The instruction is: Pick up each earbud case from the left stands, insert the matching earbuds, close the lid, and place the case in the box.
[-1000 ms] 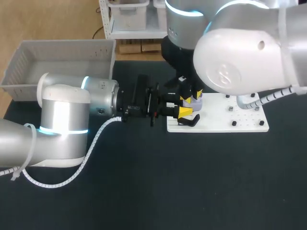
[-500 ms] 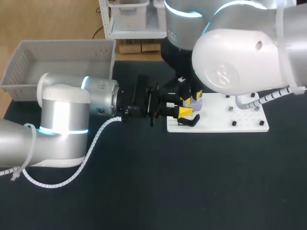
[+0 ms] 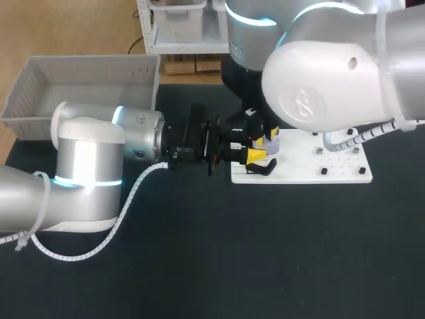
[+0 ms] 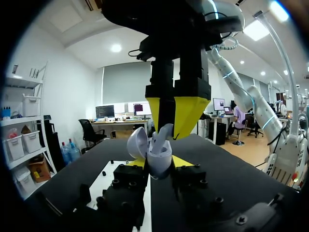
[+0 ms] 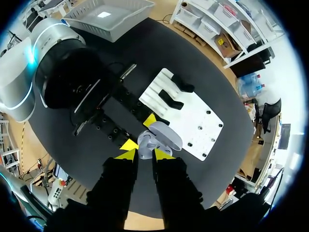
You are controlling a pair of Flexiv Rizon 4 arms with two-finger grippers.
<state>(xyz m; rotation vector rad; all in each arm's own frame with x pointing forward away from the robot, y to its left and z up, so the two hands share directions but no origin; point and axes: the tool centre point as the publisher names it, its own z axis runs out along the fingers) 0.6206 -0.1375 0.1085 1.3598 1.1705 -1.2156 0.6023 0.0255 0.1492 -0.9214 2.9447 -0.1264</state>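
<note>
Being clamped by the left claw (image 4: 158,162), the open case (image 3: 271,141) is mostly hidden under the right claw (image 5: 144,154), which is gripping something too.

Right arm (image 3: 332,73) perhaps over stand board (image 3: 332,171)

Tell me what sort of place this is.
Likely a robot lab workbench: my left arm and right arm meet at an open earbud case over a white stand board, grey box nearby.
</note>
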